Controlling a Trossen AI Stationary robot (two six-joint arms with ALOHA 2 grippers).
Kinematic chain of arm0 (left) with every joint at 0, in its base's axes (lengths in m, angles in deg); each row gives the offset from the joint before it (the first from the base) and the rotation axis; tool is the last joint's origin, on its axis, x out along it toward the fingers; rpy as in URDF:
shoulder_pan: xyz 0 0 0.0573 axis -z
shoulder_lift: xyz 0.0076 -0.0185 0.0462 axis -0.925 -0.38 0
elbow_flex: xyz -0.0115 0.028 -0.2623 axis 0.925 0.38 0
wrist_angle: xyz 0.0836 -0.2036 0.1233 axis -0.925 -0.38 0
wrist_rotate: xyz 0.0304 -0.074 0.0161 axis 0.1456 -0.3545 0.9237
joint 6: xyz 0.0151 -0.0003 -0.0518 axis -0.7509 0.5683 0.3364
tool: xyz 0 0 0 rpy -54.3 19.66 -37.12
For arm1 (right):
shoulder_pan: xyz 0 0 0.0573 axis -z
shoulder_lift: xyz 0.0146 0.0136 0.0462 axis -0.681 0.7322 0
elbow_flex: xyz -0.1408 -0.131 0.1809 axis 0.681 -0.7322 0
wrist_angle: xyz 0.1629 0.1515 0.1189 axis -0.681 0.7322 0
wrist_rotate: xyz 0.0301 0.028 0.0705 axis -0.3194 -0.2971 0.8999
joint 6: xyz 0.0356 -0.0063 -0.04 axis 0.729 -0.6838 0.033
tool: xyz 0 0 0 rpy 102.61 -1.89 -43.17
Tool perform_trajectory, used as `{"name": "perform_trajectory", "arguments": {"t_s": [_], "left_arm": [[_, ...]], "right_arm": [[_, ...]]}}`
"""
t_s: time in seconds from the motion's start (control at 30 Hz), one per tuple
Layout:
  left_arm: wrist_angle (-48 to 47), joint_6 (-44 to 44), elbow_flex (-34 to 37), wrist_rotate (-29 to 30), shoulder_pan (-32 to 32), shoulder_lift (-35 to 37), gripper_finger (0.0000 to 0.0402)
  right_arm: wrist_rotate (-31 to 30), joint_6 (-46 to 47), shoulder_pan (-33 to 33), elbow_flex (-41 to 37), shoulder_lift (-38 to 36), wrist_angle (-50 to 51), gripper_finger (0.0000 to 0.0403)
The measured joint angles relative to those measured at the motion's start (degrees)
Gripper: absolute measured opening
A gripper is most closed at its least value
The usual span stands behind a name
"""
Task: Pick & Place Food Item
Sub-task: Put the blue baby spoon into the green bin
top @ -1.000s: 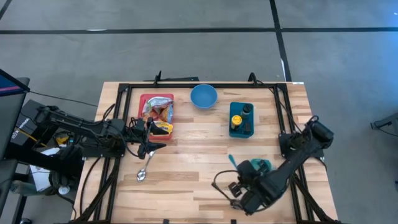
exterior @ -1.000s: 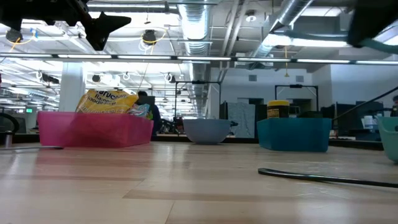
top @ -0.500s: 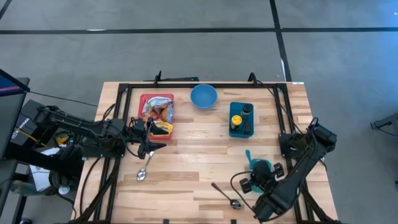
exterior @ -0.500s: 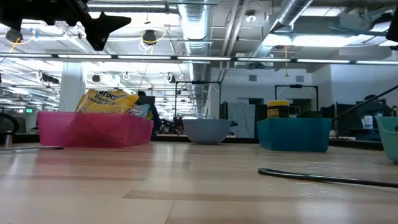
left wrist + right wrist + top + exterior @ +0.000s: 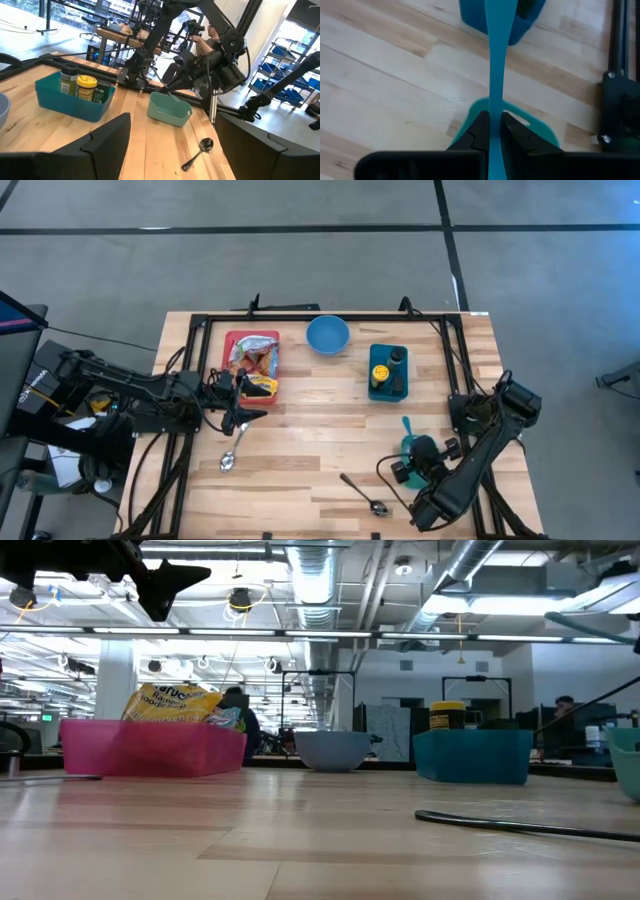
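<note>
Right claw [image 5: 493,131]: closed on a flat teal utensil handle [image 5: 496,55], held over the teal cup [image 5: 417,448] near the surface's right front.
Left claw [image 5: 240,395]: fingers spread wide, holding nothing, hovering just beside the pink bin [image 5: 254,356] of snack packets [image 5: 262,364].
Blue bowl [image 5: 327,335]: at the back, between the pink bin and the teal tray [image 5: 388,372] with 2 jars.
Spoons: 1 [image 5: 231,455] in front of the left claw, 1 [image 5: 364,494] beside the teal cup.
Surface [image 5: 310,430]: pale wood.
</note>
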Motion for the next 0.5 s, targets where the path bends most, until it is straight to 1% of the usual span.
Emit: {"name": "perform_trajectory", "arguments": {"t_s": [0.13,0.33,0.5], "left_arm": [[-0.01,0.00,0.00,0.00,0.01,-0.01,0.0286],[-0.05,0.00,0.00,0.00,0.00,-0.01,0.0286],[-0.05,-0.01,0.00,0.01,0.00,0.00,0.0286]], "right_arm": [[0.79,0.02,-0.95,-0.91,-0.04,-1.99,0.0020],[2.11,0.41,-2.49,-3.63,-0.04,-7.86,0.0021],[2.05,3.27,-3.27,-4.18,-0.04,-5.40,0.0021]]}}
